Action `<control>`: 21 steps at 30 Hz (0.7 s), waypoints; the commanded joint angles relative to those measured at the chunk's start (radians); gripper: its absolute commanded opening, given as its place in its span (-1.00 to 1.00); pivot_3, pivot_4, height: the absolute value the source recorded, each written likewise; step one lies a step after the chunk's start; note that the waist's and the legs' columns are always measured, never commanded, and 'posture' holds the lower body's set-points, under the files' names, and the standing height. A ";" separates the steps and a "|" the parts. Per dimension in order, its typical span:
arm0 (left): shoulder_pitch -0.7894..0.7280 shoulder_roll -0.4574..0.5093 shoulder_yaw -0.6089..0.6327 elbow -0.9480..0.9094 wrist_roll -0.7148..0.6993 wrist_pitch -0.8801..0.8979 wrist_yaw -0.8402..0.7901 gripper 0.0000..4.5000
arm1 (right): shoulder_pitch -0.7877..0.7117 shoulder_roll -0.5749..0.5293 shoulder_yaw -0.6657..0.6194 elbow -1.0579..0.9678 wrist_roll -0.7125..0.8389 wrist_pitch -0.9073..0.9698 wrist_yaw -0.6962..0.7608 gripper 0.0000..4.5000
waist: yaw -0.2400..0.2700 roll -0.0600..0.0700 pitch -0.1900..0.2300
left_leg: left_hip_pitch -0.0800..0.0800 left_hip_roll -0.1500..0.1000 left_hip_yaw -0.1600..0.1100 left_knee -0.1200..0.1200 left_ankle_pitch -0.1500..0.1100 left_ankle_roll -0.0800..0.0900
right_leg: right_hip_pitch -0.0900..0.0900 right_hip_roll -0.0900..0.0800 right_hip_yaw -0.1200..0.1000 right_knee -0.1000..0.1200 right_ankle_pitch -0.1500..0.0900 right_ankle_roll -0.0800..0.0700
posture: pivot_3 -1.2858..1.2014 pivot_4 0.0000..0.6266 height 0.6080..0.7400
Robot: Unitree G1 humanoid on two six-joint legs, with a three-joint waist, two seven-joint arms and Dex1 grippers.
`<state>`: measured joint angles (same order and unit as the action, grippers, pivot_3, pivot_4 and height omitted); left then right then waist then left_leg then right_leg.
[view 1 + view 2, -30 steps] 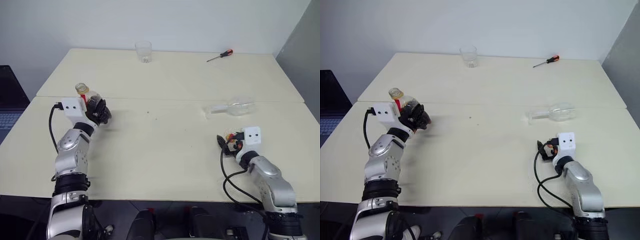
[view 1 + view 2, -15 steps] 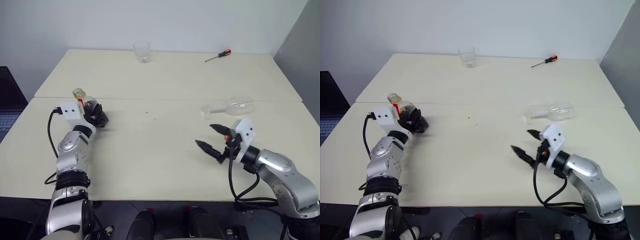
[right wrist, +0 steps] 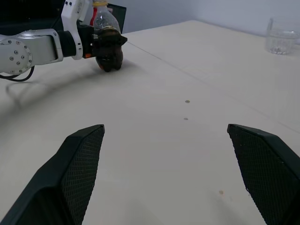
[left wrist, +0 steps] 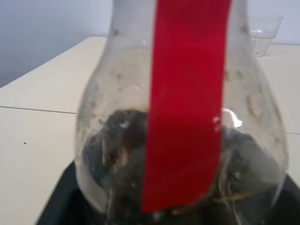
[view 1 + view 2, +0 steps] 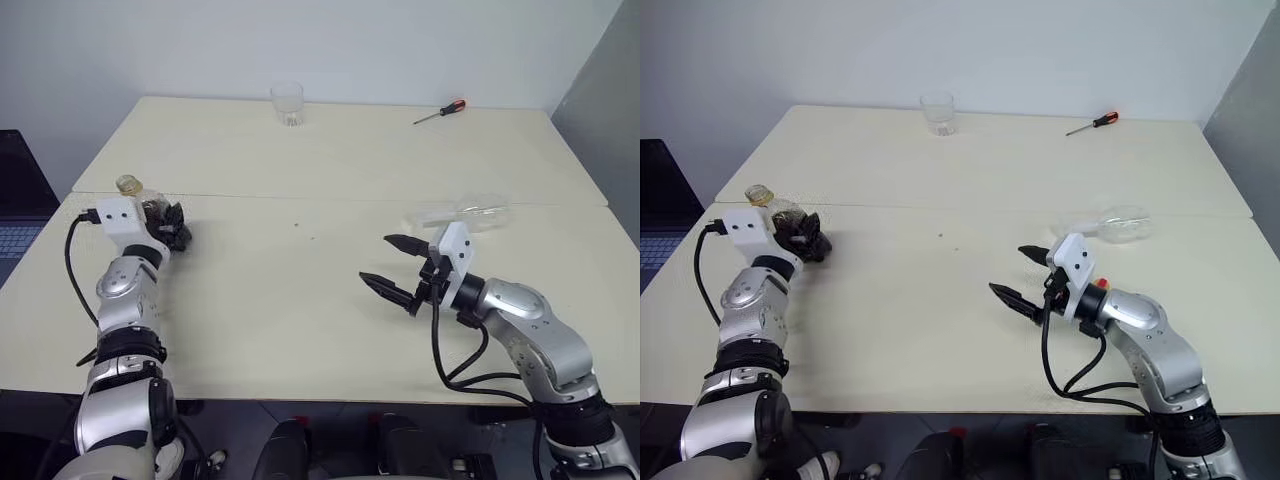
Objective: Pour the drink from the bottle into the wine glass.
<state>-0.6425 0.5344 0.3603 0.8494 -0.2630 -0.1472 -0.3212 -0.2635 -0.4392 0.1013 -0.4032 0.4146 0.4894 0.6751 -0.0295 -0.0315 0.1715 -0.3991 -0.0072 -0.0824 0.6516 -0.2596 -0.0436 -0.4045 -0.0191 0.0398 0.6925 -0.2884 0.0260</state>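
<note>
wine glass (image 5: pixel 472 212) is lying on its side near the table's right edge; bottle (image 5: pixel 780 217) is standing at the far left with left gripper (image 5: pixel 803 236) around its middle, can't tell if it's clamping. right gripper (image 5: pixel 396 267) is hovering mid-table, jaws wide apart, empty. risk: glass rolling off when nudged, or pouring before it's upright. left wrist view is showing dark drink (image 4: pixel 117 154) low in the bottle.

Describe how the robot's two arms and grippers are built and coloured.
Both arms are silver-grey metal with black joint rings. Each wrist carries a white box-shaped camera housing, and a black cable loops along each forearm. The right gripper has two black, pointed fingers with mesh-textured pads; the left gripper is black too.
</note>
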 commanded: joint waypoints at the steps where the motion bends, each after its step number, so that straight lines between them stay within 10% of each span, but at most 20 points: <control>1: -0.013 0.019 0.013 -0.027 -0.003 -0.023 -0.005 0.98 | 0.001 0.003 -0.006 -0.018 -0.006 -0.033 0.000 1.00 | 0.000 0.000 0.000 | 0.000 0.000 0.000 0.000 0.000 0.000 | 0.000 0.000 0.000 0.000 0.000 0.000 | 0.03 -0.52 1.00; 21: 0.466 -0.122 0.134 -0.815 -0.182 0.315 0.153 0.98 | 0.087 -0.015 -0.050 -0.050 0.014 -0.045 0.002 1.00 | 0.000 0.000 0.000 | 0.000 0.001 0.000 0.002 0.000 0.000 | 0.000 -0.001 0.001 0.003 0.000 0.000 | 0.03 -0.52 1.00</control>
<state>-0.1926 0.4201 0.4704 0.1157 -0.4295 0.1499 -0.1946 -0.1746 -0.4503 0.0748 -0.4130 0.4149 0.4679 0.6744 -0.0291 -0.0316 0.1712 -0.3988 -0.0064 -0.0821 0.6535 -0.2598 -0.0437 -0.4045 -0.0201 0.0411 0.6950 -0.2884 0.0260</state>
